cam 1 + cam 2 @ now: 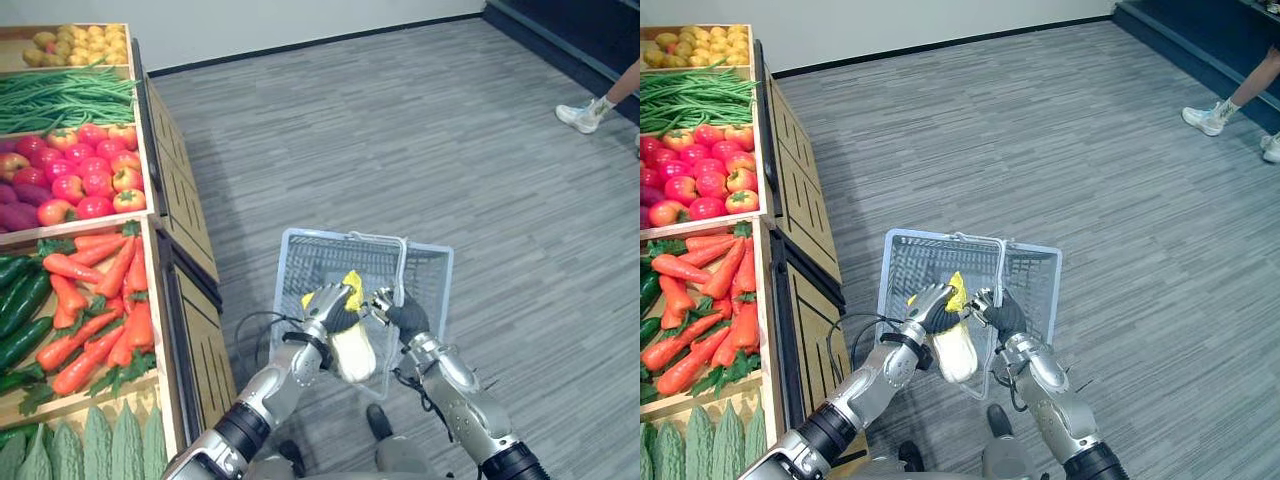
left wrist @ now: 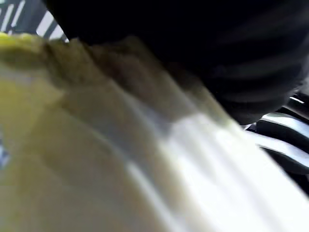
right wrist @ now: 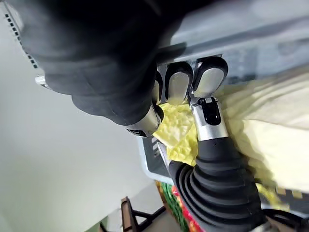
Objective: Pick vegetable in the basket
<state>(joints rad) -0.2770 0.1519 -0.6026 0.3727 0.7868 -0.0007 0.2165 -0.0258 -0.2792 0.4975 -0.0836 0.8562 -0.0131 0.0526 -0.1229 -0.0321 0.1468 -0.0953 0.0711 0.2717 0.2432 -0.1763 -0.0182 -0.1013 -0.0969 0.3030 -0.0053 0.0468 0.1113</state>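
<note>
Left hand [image 1: 326, 302], curled round a Chinese cabbage [image 1: 356, 352] over the near rim of the basket [image 1: 300, 245] that the right hand [image 1: 408, 316] grips; released here, it could tip outside.

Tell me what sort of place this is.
Probably a mock grocery produce section: wooden crates display carrots, green beans and red fruit, and the right hand holds a mesh shopping basket while the left hand holds a cabbage at its near rim.

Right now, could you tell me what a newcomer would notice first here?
A pale cabbage with yellow leaf tips sits in the left hand at the near side of the light mesh basket, which the right hand holds. On the left, orange carrots and red fruit brighten the wooden stand.
</note>
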